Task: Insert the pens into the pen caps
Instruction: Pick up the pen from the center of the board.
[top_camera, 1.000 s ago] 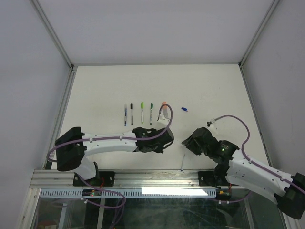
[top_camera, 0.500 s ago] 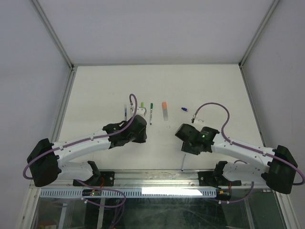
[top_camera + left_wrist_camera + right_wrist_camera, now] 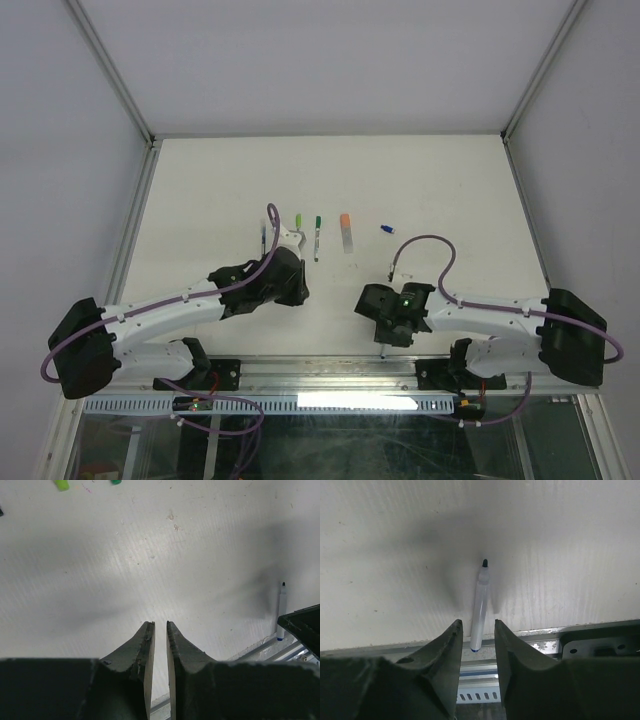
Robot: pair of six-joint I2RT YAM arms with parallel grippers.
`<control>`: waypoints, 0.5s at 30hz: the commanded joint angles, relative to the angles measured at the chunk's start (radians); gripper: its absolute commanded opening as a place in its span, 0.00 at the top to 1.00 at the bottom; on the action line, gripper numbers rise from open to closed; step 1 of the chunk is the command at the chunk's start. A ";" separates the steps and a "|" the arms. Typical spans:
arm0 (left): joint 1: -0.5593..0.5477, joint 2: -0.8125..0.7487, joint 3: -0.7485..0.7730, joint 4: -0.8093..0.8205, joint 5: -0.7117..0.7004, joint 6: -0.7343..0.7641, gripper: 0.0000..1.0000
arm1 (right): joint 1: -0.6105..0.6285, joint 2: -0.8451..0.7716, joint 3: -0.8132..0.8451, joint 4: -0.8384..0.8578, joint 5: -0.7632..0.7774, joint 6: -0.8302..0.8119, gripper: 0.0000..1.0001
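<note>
Hovering R gripper (image 3: 477, 626), fingers apart, low over bare pen (image 3: 480, 605) lying by table's (image 3: 395, 530) near edge, w/ blue cap (image 3: 386, 229) well beyond. Stretching L gripper (image 3: 160, 626) fwd near capped pens (image 3: 317, 236), fingers nearly together, empty.

The top camera looked steeply down from behind both arm bases over the whole white table (image 3: 430, 180). Both wrist cameras sat close above it. All 3 views shared the uncapped pen (image 3: 480, 607) at the near edge.

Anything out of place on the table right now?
Yes: one uncapped pen lies apart from the row, at the table's near edge, its back end over the metal rail. A blue cap lies alone farther back.
</note>
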 commanded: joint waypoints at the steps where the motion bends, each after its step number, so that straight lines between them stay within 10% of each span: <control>1: 0.004 -0.047 -0.007 0.057 0.023 0.003 0.84 | 0.018 0.046 0.012 0.024 0.005 0.048 0.67; 15: 0.004 -0.057 -0.020 0.059 0.023 -0.010 0.84 | 0.100 0.164 0.047 0.111 -0.027 -0.100 0.90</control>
